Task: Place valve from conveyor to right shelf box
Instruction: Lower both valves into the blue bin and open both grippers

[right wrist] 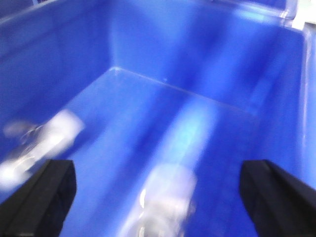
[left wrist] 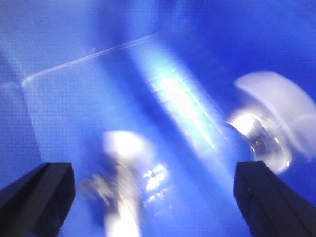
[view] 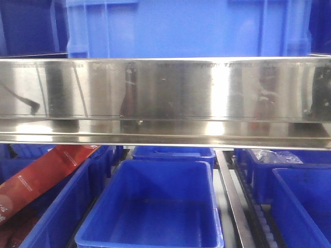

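Front view: a polished steel shelf rail (view: 165, 98) runs across the frame; a big blue crate (view: 186, 26) sits above it; below, an open blue bin (view: 155, 206) in the middle with nothing visible inside, more blue bins either side; a red packet (view: 36, 173) leans in the bin at lower left; a clear plastic bag (view: 271, 155) lies in a bin at upper right; neither arm shows here.

Left wrist view: left gripper (left wrist: 153, 197) is looking down into a blue box (left wrist: 74, 98); its two black fingers (left wrist: 37, 195) stand wide apart with nothing between them, so the claw is spread and empty; the picture is heavily motion-blurred; two shiny pieces with white caps lie on the box floor, one valve (left wrist: 121, 177) near the lower middle, a second fitting (left wrist: 266, 128) at right just above the right-hand finger.

Right wrist view: right gripper (right wrist: 158, 197) is also over a blue box floor (right wrist: 163, 108); fingers (right wrist: 39, 195) wide apart, nothing gripped; also blurred; one silvery white-capped fitting (right wrist: 39, 140) at left near the finger, another pale blur (right wrist: 165, 197) at bottom middle between the fingers, lying on the floor rather than held; can't tell from the blur whether either touches a finger; conveyor is out of frame in both wrist views.
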`<move>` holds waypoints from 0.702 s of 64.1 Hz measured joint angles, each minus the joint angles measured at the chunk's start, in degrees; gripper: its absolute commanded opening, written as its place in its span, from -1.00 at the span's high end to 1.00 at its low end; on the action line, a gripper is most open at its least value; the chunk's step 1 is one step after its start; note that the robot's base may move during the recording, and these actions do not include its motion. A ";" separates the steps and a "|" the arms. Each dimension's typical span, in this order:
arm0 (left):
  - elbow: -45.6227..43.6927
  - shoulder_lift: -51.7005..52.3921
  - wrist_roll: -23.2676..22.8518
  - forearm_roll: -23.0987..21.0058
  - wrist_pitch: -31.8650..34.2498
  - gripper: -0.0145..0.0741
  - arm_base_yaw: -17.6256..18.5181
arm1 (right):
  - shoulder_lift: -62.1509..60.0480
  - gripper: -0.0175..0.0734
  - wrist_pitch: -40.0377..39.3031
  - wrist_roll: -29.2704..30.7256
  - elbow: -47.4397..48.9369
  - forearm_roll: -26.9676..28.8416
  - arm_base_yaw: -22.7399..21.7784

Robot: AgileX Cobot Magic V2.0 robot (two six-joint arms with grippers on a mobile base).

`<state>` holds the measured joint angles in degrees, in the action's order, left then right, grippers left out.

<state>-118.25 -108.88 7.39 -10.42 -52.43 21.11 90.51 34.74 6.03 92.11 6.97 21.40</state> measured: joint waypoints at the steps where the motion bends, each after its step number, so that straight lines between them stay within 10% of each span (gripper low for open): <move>1: 0.00 0.00 0.00 0.00 -0.11 -0.36 0.00 | -0.27 -0.54 0.00 0.00 0.00 0.00 0.00; 20: -0.09 5.85 0.00 0.13 -1.73 0.92 0.00 | -8.71 0.64 1.65 0.00 0.00 0.00 0.00; 25: -0.20 8.35 0.00 1.19 -2.71 0.92 0.00 | -12.16 0.98 2.82 0.12 0.00 0.00 0.00; 45: 6.18 19.85 0.00 6.82 -6.94 0.92 0.00 | -28.01 0.97 0.03 0.12 -11.02 0.00 0.00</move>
<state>-112.07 -89.04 7.39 -3.59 -59.36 21.11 62.51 34.78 6.15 81.08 6.97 21.40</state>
